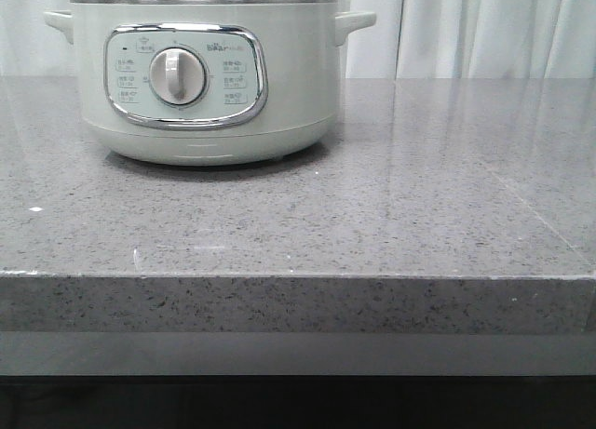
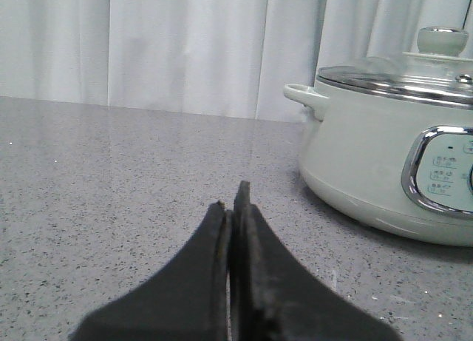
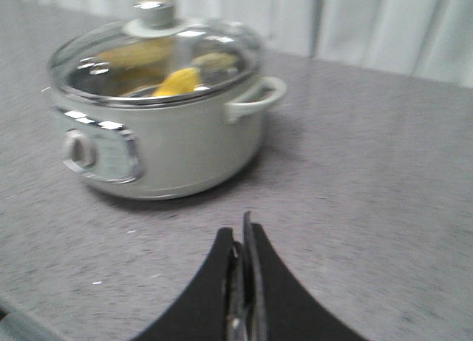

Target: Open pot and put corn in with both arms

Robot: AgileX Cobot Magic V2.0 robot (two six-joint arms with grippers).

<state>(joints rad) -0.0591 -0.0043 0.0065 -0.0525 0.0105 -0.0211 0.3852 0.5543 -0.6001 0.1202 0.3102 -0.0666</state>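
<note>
The pale grey-green pot (image 1: 205, 75) stands at the back left of the grey counter, its dial facing me. It also shows in the left wrist view (image 2: 392, 156) and the right wrist view (image 3: 159, 126). Its glass lid (image 3: 159, 56) with a round knob (image 3: 154, 9) is on. The yellow corn (image 3: 177, 82) lies inside the pot, under the lid. My left gripper (image 2: 230, 197) is shut and empty, low over the counter to the pot's left. My right gripper (image 3: 241, 226) is shut and empty, over the counter in front of the pot. Neither gripper shows in the front view.
The speckled grey counter (image 1: 372, 215) has its front edge (image 1: 298, 278) near me. White curtains (image 1: 484, 29) hang behind it. The pot has side handles (image 3: 255, 98).
</note>
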